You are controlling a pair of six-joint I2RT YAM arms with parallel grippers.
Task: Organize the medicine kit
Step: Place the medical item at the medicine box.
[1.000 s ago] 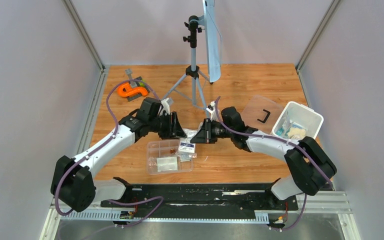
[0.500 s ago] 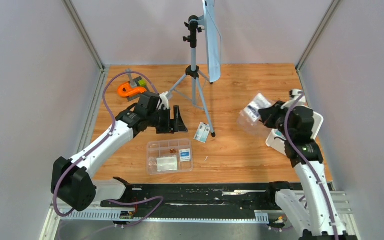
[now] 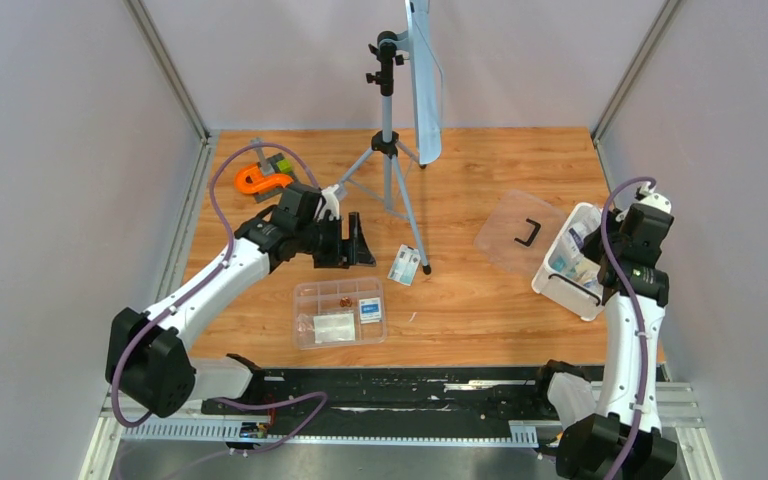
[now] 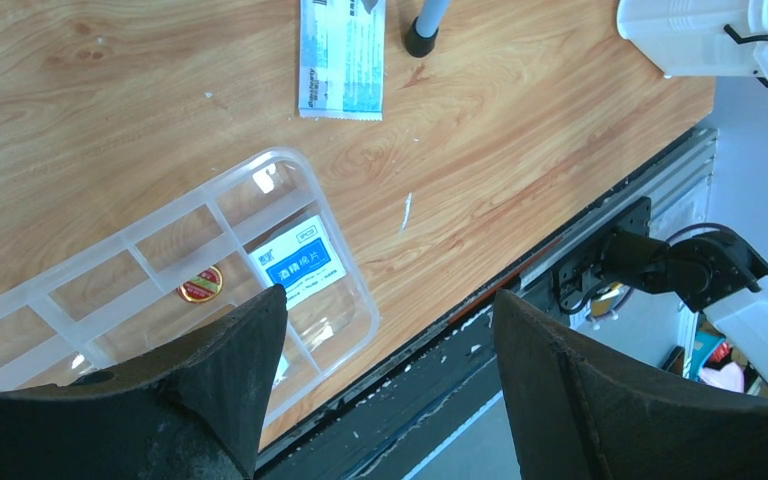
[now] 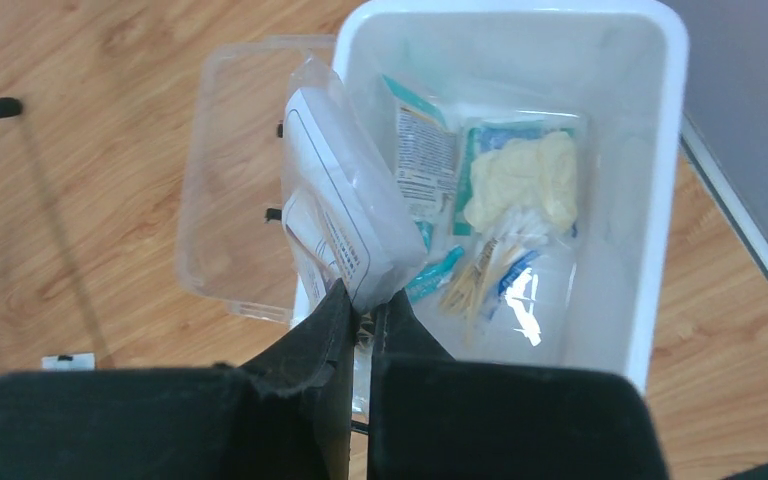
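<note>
The right gripper (image 5: 363, 300) has its fingers pressed together on the lower edge of a flat white packet (image 5: 345, 215) wrapped in clear film. The packet rises from the fingertips and leans a little to the left. Beyond the fingers and to their right stands the white tub (image 5: 665, 180). It holds already a teal-edged packet (image 5: 422, 160), what looks like a pack of pale gloves (image 5: 520, 180), and some thin sticks in a bag. The clear lid (image 5: 230, 200) lies beyond the fingers to their left, beside the tub.

The left gripper (image 4: 390, 300) is spread wide and holds nothing. Under its fingers is a corner of the clear divided tray (image 4: 340, 245), with a blue-labelled packet (image 4: 298, 265) in the compartment just beside the left fingertip. A loose packet (image 4: 342, 55) lies flat on the table (image 4: 110, 100), well beyond the fingers, near a tripod foot (image 4: 422, 35).

I judge the held packet to be light, with a slippery film. Pinched only at its edge, it may swing or slide, so it should go down gently. The loose packet is thin and flat, so a short edge is probably the best place to take it.
</note>
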